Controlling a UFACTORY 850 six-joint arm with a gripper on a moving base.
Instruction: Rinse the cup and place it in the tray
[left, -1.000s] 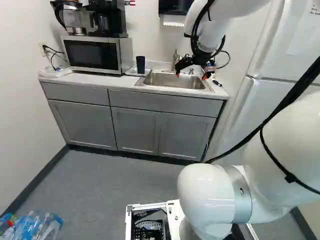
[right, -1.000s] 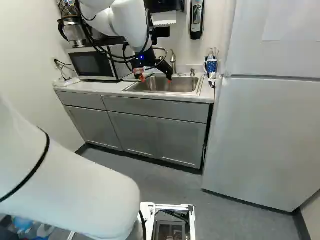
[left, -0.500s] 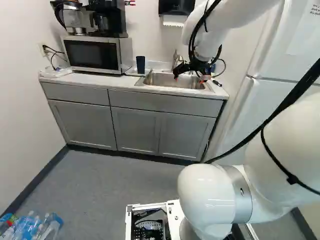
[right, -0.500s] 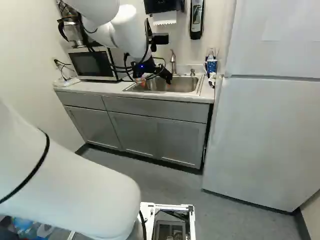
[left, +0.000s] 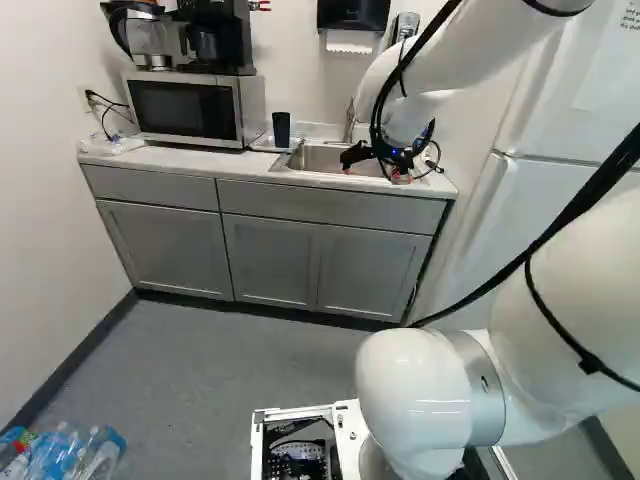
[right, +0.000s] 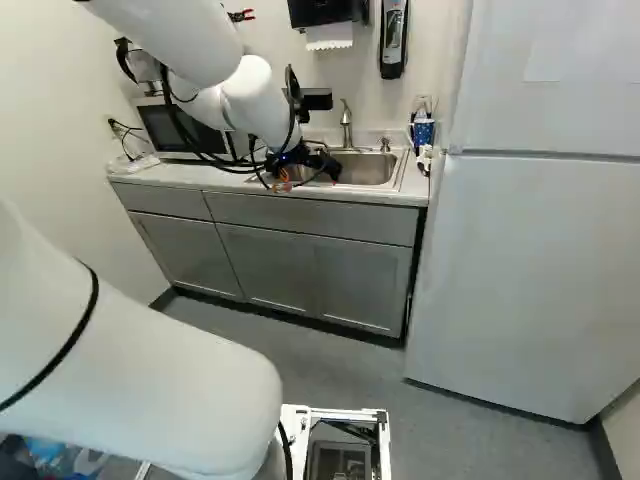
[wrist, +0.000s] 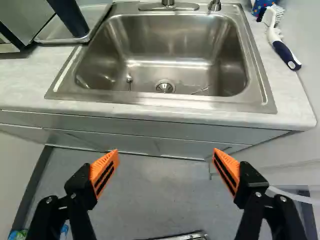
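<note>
The claw is wide open, its 2 orange pads well apart with nothing between them. It hangs at the front edge of the sink. The dark cup stands on the tray, just beside the sink, at its left in the left base view. The microwave sits on the counter next to the tray. Across the sink lie a brush and, near it, a blue patterned mug.
</note>
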